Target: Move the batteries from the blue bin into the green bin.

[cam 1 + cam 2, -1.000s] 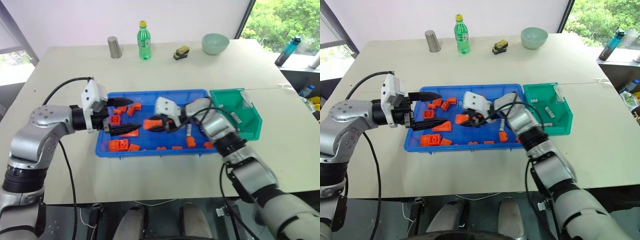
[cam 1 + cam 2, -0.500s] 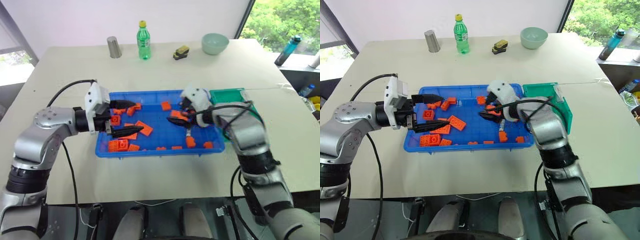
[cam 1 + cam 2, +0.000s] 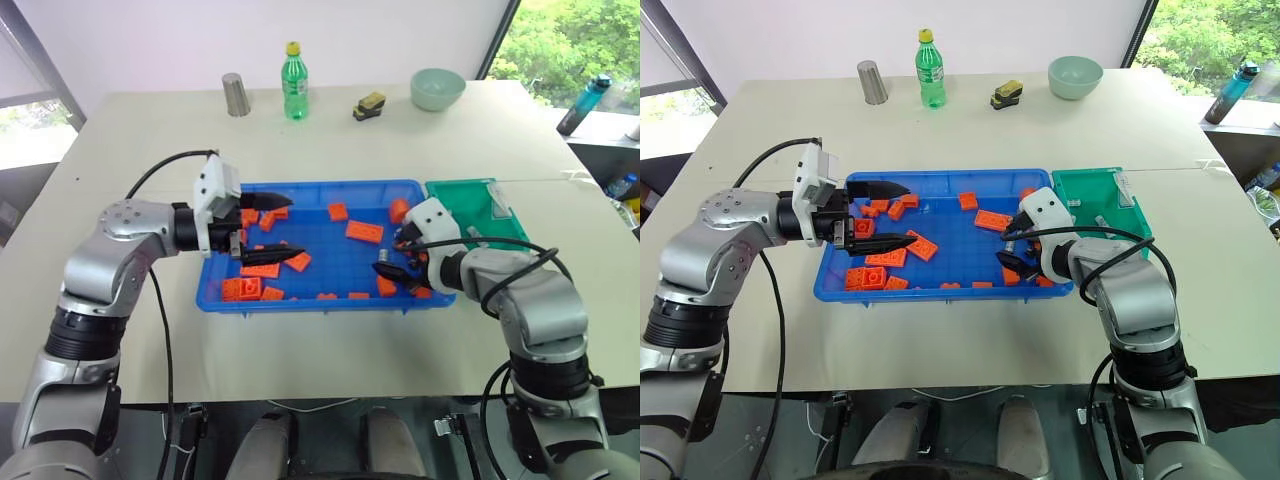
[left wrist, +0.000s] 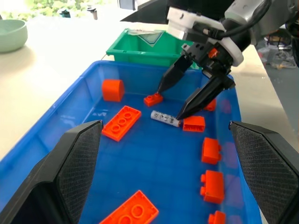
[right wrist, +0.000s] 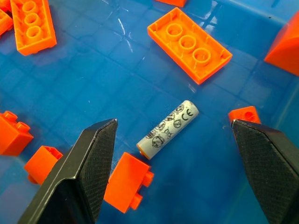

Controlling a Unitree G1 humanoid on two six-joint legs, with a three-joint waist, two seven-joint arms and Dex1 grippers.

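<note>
One battery (image 5: 167, 129), a slim silver cylinder with printed marks, lies flat on the floor of the blue bin (image 3: 320, 186) near its right end, among orange bricks (image 3: 364, 231). My right gripper (image 3: 392, 258) hangs open just over it, one finger on each side, touching nothing. The left wrist view shows the same battery (image 4: 165, 118) below those black fingers (image 4: 198, 98). My left gripper (image 3: 296, 227) stands open over the bin's left end, pointing right, with nothing in it. The green bin (image 3: 462, 184) sits against the blue bin's right end.
Several orange bricks lie scattered in the blue bin. At the table's far edge stand a metal cup (image 3: 236, 95), a green bottle (image 3: 293, 82), a small yellow-black toy (image 3: 370, 104) and a pale green bowl (image 3: 437, 88). A teal bottle (image 3: 590, 100) stands off to the right.
My right gripper swung from the middle of the blue bin to its right end, tipped downward and opened. The left gripper has barely moved. The camera view shifted slightly.
</note>
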